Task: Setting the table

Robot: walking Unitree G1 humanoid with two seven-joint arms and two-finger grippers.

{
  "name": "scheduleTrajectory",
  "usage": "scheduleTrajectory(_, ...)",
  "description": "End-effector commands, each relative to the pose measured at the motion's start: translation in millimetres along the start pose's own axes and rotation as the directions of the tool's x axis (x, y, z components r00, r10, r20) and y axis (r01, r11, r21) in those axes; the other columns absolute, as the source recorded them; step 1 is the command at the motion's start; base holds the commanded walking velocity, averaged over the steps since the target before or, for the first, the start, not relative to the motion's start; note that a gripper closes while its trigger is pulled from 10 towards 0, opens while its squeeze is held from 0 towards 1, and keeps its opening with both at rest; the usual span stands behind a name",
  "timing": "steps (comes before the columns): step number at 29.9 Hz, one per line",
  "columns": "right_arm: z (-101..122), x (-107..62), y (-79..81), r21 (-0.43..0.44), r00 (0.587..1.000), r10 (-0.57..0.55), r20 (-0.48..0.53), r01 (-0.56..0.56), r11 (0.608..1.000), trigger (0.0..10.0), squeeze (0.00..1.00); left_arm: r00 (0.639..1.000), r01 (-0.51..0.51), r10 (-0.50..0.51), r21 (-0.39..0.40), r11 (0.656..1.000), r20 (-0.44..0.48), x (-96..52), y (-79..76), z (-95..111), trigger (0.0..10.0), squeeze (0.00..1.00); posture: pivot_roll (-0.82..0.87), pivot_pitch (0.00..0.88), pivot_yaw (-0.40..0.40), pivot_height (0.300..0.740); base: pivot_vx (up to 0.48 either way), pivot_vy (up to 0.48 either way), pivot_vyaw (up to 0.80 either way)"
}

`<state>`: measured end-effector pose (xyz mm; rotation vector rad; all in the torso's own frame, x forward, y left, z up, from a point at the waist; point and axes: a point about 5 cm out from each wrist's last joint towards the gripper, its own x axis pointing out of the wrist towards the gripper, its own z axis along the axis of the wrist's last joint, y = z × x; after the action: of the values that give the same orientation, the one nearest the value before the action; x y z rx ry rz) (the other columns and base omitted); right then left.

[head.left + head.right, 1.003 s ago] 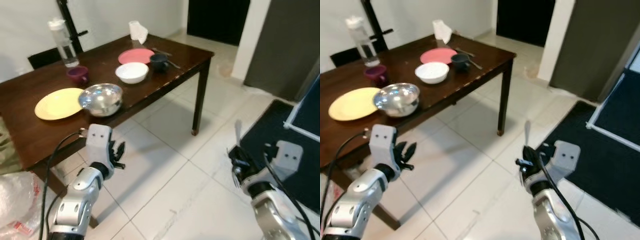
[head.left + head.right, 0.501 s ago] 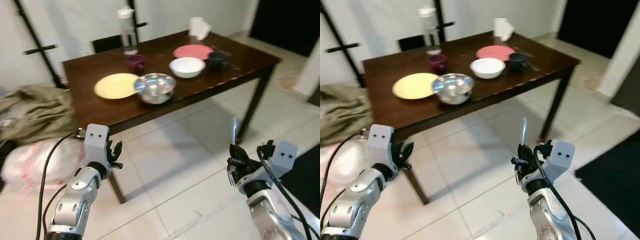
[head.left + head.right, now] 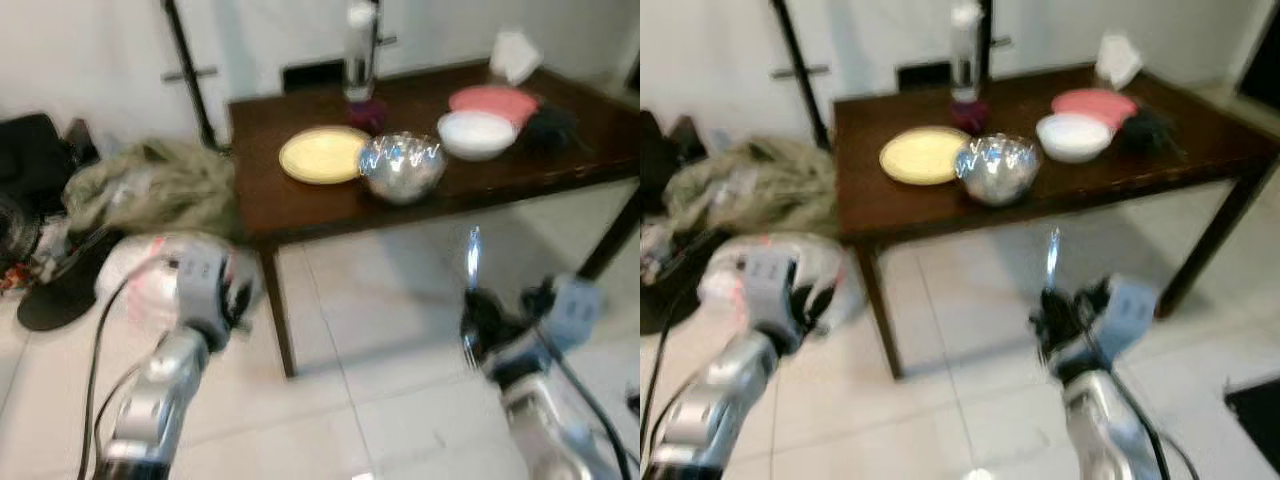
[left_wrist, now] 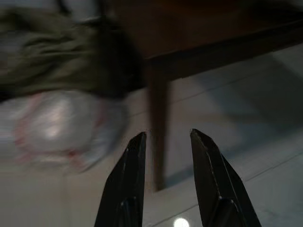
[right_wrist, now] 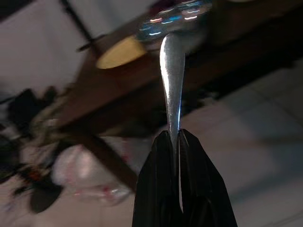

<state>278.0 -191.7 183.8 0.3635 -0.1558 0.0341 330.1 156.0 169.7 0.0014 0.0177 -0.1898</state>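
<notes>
The dark table [image 3: 300, 200] stands ahead of the robot, already carrying a yellow plate [image 3: 322, 155], a steel bowl [image 3: 403, 168], a white bowl [image 3: 477, 134] and a pink plate [image 3: 492, 99]. The right gripper [image 5: 177, 142] is clenched on a piece of silver cutlery [image 5: 171, 75] (a fork or spoon, too blurred to say), its long axis upright and its free end aimed toward the table, well short of the near edge. The left gripper [image 4: 165, 142] hangs released and holds nothing, so the right arm looks the one to do the placing.

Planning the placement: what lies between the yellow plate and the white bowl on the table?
The shiny metal bowl sits between the yellow plate and the white bowl, seen in both eye views.
</notes>
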Motion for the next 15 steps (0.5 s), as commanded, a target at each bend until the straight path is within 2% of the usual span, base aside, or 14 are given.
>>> scheduleTrajectory(1, -3, -2.5, -1.5, 0.003, 1.0, -0.004, -0.013, 0.004, 1.0, 10.0, 0.0, 0.999, -0.017, 0.017, 0.001, 1.0, -0.036, -2.6, 3.6, -11, 10.0, 0.0, -0.07, 0.104, 0.139, 0.74, 0.0, 0.0, 0.79)
scheduleTrajectory(9, -2, -2.3, -1.2, 0.005, 1.0, -0.003, -0.009, 0.003, 1.0, 10.0, 0.0, 0.999, -0.027, 0.028, 0.028, 0.999, -0.035, -0.9, 4.3, -10, 10.0, 0.0, -0.07, 0.103, 0.14, 0.74, 0.0, 0.0, 0.79)
scheduleTrajectory(10, -1, -2.0, -1.2, 0.006, 1.0, -0.003, -0.003, 0.003, 1.0, 10.0, 0.0, 0.999, -0.027, 0.03, 0.074, 0.997, -0.035, -0.1, 4.6, -9, 10.0, 0.0, -0.07, 0.104, 0.139, 0.74, 0.0, 0.0, 0.79)
scheduleTrajectory(11, -1, -2.0, -1.2, 0.006, 1.0, -0.003, -0.003, 0.003, 1.0, 10.0, 0.0, 0.999, -0.027, 0.03, 0.074, 0.997, -0.035, -0.1, 4.6, -9, 10.0, 0.0, -0.07, 0.104, 0.139, 0.74, 0.0, 0.0, 0.79)
scheduleTrajectory(12, 2, -1.4, -1.4, -0.011, 1.0, -0.009, 0.015, 0.009, 1.0, 10.0, 0.0, 0.998, -0.029, 0.038, 0.147, 0.989, -0.053, 1.6, 5.4, -11, 10.0, 0.0, -0.07, 0.106, 0.137, 0.74, 0.0, 0.0, 0.78)
scheduleTrajectory(13, 5, -0.6, -1.9, -0.021, 0.999, -0.022, 0.033, 0.023, 1.0, 10.0, 0.0, 0.998, -0.033, 0.041, 0.178, 0.984, -0.044, 3.1, 5.9, -10, 10.0, 0.0, -0.07, 0.106, 0.136, 0.74, 0.0, 0.0, 0.48)
scheduleTrajectory(15, 11, 1.0, -3.8, -0.019, 0.996, -0.052, 0.071, 0.053, 0.998, 10.0, 0.0, 0.999, -0.027, 0.033, 0.162, 0.986, -0.033, 5.7, 5.4, -6, 10.0, 0.0, -0.07, 0.106, 0.136, 0.74, 0.0, 0.0, 0.0)
